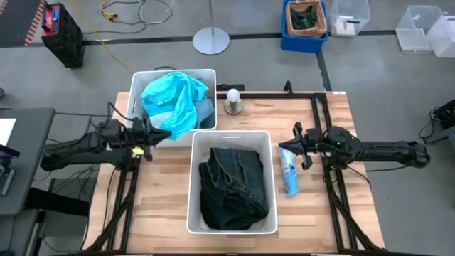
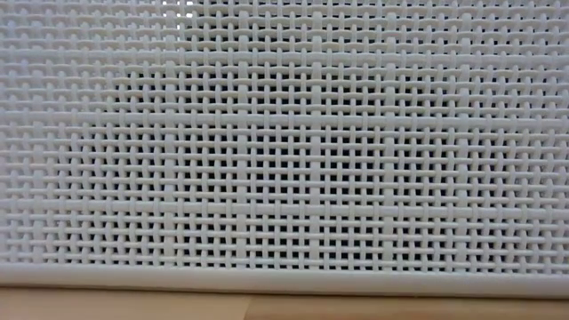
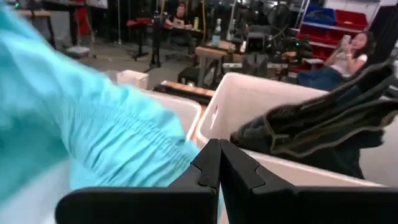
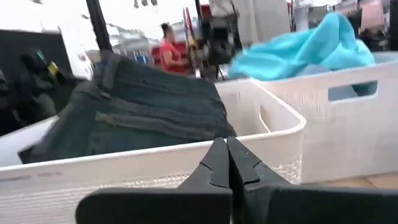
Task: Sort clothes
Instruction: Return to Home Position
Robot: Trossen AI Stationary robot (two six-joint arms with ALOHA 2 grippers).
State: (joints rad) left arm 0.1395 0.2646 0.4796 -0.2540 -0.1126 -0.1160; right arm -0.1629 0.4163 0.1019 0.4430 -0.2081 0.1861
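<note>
A bright teal garment (image 1: 176, 99) fills the far white bin (image 1: 136, 84), and a part of it hangs over the bin's near wall (image 1: 175, 130). It also shows in the left wrist view (image 3: 74, 124) and the right wrist view (image 4: 305, 53). Dark denim clothes (image 1: 234, 186) lie in the near white bin (image 1: 193, 213); they also show in the wrist views (image 3: 323, 127) (image 4: 149, 115). My left gripper (image 1: 165, 135) is shut just beside the teal garment's hanging part (image 3: 219, 163). My right gripper (image 1: 293, 144) is shut and empty, to the right of the near bin (image 4: 227, 163). My left gripper's shut fingers (image 3: 208, 165) point level from the table's left at the teal garment's hanging part (image 3: 168, 162). I cannot tell whether they touch it or have any cloth between them.
A small light-blue bottle (image 1: 288, 174) lies on the table near my right gripper. A small round thing on a metal base (image 1: 233, 103) stands behind the near bin. The near bin's woven wall (image 2: 284, 160) fills the low view. People show in the room beyond (image 3: 351, 53).
</note>
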